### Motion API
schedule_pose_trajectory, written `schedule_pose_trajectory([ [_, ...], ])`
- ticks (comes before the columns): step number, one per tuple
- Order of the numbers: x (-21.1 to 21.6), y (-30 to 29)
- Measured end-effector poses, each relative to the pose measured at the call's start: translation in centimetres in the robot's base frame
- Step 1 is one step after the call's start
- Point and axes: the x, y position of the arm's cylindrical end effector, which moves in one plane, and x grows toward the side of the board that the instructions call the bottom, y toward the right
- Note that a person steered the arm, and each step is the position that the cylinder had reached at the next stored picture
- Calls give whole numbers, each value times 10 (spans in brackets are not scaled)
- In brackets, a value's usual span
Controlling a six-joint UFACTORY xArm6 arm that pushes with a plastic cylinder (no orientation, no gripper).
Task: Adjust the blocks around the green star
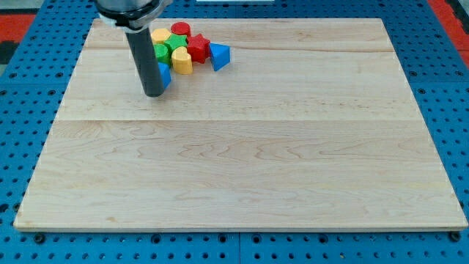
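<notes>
A tight cluster of blocks sits near the board's top left. The green star [176, 43] is in the middle of it, with a second green block [161, 53] at its left. Around them are a red cylinder [180, 30], a yellow block [160, 35], a red star [198, 48], a yellow block [182, 61], a blue triangle [219, 55] at the right, and a blue block [164, 74] at the lower left. My tip [153, 94] is just below and left of the cluster, touching or nearly touching the blue block. The rod hides part of that block.
The wooden board [242, 147] lies on a blue perforated table [22, 110]. The arm's dark body [128, 11] hangs over the board's top left edge.
</notes>
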Motion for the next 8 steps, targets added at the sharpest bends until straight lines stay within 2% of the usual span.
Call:
schedule_pose_trajectory([
  [1,-21,0],
  [2,13,35],
  [3,9,86],
  [4,-14,90],
  [5,-16,132],
  [7,-81,136],
  [8,-104,114],
])
